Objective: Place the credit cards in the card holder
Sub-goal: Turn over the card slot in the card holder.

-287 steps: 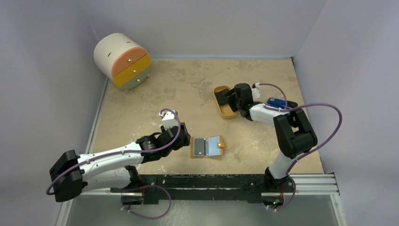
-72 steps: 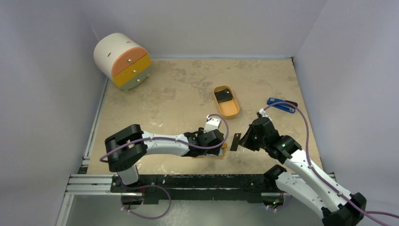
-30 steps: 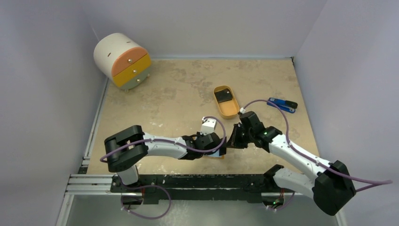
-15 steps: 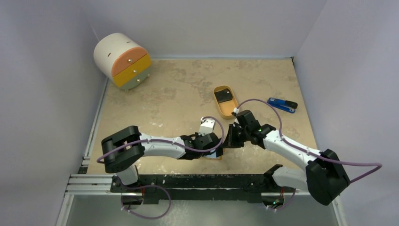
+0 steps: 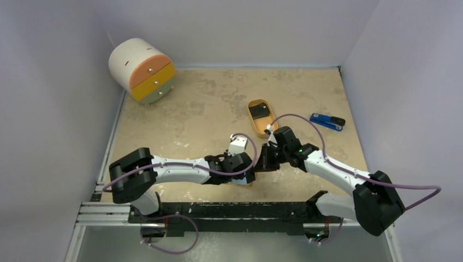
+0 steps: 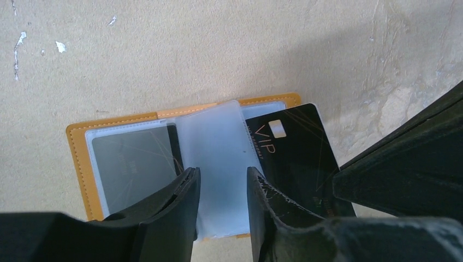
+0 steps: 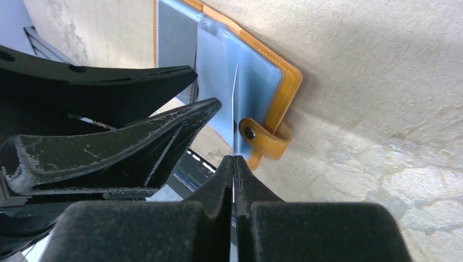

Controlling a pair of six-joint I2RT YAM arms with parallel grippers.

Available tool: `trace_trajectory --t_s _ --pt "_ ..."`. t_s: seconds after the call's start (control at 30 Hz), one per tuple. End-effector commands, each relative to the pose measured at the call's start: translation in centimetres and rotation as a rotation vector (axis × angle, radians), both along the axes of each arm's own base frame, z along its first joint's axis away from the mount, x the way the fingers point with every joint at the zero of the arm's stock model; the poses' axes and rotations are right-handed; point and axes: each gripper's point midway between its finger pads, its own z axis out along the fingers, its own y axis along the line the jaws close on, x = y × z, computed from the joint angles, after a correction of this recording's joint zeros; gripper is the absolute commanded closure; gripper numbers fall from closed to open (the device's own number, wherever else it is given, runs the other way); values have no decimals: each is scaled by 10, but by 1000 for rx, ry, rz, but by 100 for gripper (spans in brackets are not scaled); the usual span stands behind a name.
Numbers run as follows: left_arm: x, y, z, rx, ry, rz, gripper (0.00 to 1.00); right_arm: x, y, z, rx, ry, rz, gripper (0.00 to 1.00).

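1. Card holder (image 6: 76, 164): open, flat on tabletop (image 6: 218, 43), centre of left wrist view
2. Left claw (image 6: 221, 177): narrowly parted over clear sleeve (image 6: 218, 136); empty
3. Right claw (image 7: 233, 164): pinching black credit card (image 6: 295, 153); card lies over holder's right half

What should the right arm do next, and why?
Probably push the black card in under the clear sleeve: the right gripper is shut on it, part of it overhangs the open card holder, and the left gripper stands open astride that sleeve.
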Motion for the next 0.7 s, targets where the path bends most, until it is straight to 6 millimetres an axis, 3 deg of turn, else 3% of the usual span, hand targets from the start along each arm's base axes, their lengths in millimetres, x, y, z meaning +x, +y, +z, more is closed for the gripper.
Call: trace_trajectory --t_s 0.0,0.27,0.67 --pt "3 -5 18 -55 -22 21 61 -2 11 9 72 -20 51 100" --pt "-2 -3 1 -25 10 16 58 -4 13 5 85 -5 52 100" --pt "7 2 50 -150 -58 80 49 -6 23 11 155 -5 80 100"
